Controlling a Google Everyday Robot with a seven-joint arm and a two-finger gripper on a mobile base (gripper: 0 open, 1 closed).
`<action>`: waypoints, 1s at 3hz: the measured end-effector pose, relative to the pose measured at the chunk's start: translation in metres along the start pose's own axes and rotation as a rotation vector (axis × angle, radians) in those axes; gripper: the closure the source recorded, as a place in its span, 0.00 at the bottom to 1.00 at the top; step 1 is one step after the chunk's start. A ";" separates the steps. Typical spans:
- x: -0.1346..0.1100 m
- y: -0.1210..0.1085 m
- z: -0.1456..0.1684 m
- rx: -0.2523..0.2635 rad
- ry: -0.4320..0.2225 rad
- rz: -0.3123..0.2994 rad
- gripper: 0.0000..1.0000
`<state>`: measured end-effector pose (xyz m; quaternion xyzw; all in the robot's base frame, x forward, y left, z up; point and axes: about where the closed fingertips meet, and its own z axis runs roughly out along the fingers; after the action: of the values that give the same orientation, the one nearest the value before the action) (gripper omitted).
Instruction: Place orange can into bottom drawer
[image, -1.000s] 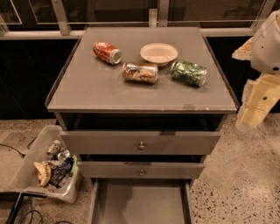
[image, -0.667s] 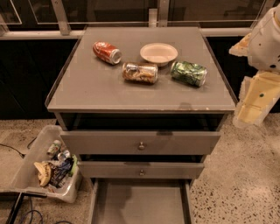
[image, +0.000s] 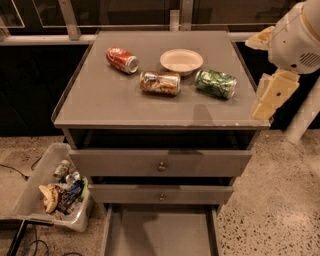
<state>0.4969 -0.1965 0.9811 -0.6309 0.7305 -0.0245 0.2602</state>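
The orange can (image: 160, 83) lies on its side on the grey cabinet top (image: 100, 100), between a red can and a green can, just in front of a white bowl. The bottom drawer (image: 160, 232) is pulled out at the foot of the cabinet, a flat grey tray with nothing in it. My gripper (image: 265, 67) hangs at the right edge of the cabinet top, to the right of the green can. Its cream fingers (image: 274, 94) stand apart and hold nothing. It is well clear of the orange can.
A red can (image: 122, 60), a white bowl (image: 181, 61) and a green can (image: 215, 83) share the cabinet top. The two upper drawers (image: 161, 163) stand slightly out. A clear bin of trash (image: 55, 186) sits on the floor at the left. A railing runs behind.
My gripper has moved a little to the left, closer to the cabinet's right edge. The cans, bowl and drawers have not moved.
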 end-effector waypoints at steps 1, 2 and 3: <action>-0.017 -0.027 0.027 0.000 -0.097 -0.040 0.00; -0.017 -0.027 0.027 0.000 -0.097 -0.040 0.00; -0.027 -0.023 0.033 -0.004 -0.082 -0.070 0.00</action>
<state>0.5332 -0.1659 0.9705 -0.6570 0.6969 -0.0061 0.2874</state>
